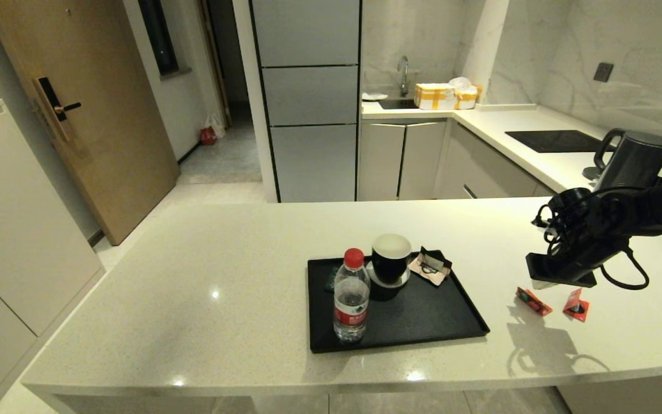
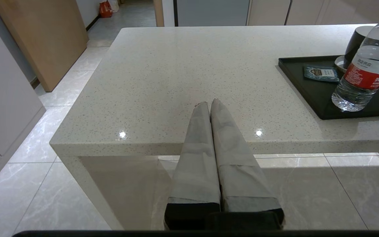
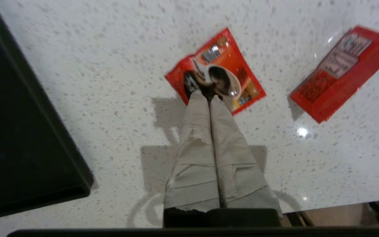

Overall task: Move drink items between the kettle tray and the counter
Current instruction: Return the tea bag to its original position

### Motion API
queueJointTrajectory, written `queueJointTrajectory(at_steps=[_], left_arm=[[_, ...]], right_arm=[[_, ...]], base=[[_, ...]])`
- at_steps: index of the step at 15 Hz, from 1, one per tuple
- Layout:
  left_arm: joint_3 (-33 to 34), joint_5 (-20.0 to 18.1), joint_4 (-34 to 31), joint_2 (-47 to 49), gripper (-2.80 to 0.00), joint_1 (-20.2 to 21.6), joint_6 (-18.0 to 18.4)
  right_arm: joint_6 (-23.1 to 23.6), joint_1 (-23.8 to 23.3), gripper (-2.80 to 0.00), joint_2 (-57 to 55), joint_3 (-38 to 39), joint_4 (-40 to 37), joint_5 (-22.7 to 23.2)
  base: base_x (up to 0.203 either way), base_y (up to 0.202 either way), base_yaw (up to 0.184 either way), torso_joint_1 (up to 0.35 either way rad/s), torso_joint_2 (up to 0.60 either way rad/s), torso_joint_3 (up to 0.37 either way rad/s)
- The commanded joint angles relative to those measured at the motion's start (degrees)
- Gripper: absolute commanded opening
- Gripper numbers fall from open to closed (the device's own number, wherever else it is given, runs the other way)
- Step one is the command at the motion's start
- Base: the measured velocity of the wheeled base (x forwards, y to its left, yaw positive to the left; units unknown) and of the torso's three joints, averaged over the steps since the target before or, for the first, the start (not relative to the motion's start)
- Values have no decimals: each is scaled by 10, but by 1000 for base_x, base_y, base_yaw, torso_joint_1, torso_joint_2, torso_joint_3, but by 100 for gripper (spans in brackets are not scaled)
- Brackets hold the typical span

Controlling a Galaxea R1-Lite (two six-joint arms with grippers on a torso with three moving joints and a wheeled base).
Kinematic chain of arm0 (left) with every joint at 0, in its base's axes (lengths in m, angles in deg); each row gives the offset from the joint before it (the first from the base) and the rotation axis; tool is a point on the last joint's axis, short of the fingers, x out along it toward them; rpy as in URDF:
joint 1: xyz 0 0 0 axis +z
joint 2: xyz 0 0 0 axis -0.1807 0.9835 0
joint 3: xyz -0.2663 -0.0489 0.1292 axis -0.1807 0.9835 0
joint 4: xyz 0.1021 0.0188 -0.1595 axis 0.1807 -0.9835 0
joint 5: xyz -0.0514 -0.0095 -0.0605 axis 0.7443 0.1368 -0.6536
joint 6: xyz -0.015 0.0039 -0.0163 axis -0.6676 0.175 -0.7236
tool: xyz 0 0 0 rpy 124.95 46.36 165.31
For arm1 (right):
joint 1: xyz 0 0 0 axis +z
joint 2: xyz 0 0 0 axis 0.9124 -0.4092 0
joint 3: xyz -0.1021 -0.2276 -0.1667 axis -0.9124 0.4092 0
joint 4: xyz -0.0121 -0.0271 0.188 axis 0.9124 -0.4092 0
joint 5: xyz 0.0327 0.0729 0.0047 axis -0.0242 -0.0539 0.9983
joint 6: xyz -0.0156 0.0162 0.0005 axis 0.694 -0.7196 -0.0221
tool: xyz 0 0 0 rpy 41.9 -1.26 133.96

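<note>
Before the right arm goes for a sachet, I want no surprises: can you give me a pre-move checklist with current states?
1. Both red sachets lie on the counter, outside the tray: ok.
2. Right gripper open for a grasp: not ok, fingers shut and empty above the sachet.
3. Sachets apart from each other: ok.
4. Free spot on the tray in front of the cup: ok.
5. Water bottle upright near the tray's front left: ok.
6. Left gripper parked at the counter's near edge, shut: ok.
</note>
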Motion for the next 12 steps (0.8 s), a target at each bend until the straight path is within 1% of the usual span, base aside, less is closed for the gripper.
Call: queueJointTrajectory(at_steps=[1,10,12], left_arm=[[0,0,0,0,-280,0,0],[0,0,0,0,-280,0,0],[0,0,0,0,-280,0,0]], right_arm=[[-2,-5,-280,0,11,-1,1],[-1,-7,-280,13,62,7,1],[-1,-5,-280,12,71,24,1]], base=[[0,0,0,0,0,0],[0,0,0,0,0,0],[0,0,0,0,0,0]])
